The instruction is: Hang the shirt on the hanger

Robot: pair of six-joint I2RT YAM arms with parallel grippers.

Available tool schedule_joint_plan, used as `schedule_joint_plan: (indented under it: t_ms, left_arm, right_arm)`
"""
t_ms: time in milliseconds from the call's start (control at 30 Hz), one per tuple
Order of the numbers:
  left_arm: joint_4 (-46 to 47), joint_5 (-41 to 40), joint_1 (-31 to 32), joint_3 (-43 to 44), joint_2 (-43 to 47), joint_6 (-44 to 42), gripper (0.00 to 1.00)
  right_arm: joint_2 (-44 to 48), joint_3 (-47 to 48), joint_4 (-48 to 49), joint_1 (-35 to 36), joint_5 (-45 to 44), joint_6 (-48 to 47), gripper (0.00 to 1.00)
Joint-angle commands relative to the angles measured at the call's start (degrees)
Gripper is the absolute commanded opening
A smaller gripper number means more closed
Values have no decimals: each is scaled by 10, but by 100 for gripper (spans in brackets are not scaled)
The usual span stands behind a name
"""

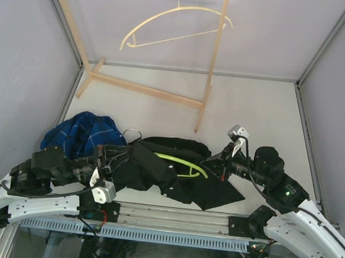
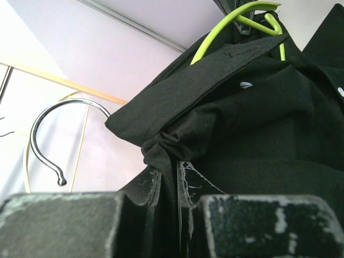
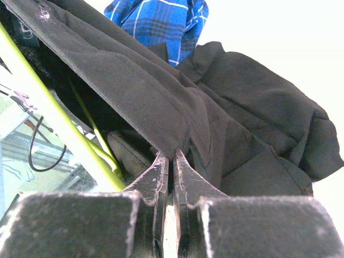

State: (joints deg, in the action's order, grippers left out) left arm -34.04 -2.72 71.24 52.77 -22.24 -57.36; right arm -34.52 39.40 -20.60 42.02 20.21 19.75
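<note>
The black shirt lies crumpled at the table's near middle, with the lime-green hanger partly tucked under its collar. The hanger's metal hook pokes out at the shirt's left. My left gripper is shut on a bunched fold of the shirt at its left side; a green hanger arm shows above the collar. My right gripper is at the shirt's right side. In the right wrist view this gripper pinches the edge of a black placket, with the green hanger just left of the jaws.
A blue plaid shirt is heaped left of the black one, behind my left arm. A cream hanger hangs from a rail on a wooden rack at the back. Grey walls close in both sides.
</note>
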Motion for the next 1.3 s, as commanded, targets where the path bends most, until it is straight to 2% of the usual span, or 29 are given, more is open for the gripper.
schedule_joint_plan:
  t_ms: [0, 367, 600, 1067, 1167, 1267]
  left_arm:
    - [101, -26, -1, -6, 28, 9, 0]
    - [125, -43, -2, -18, 53, 16, 0]
    - [117, -91, -2, -30, 69, 6, 0]
    - [79, -134, -2, -38, 80, 6, 0]
    - [95, -130, -1, -44, 86, 18, 0]
    - [148, -122, -2, -62, 104, 25, 0]
  right_arm:
    - [-7, 14, -59, -5, -48, -44, 0]
    - [-4, 15, -50, -5, -42, -54, 0]
    - [13, 14, -48, -6, -29, -52, 0]
    - [20, 67, -118, -6, -58, -80, 0]
    - [9, 66, -124, -6, -59, -86, 0]
    - [-7, 61, -113, -6, -54, -87, 0]
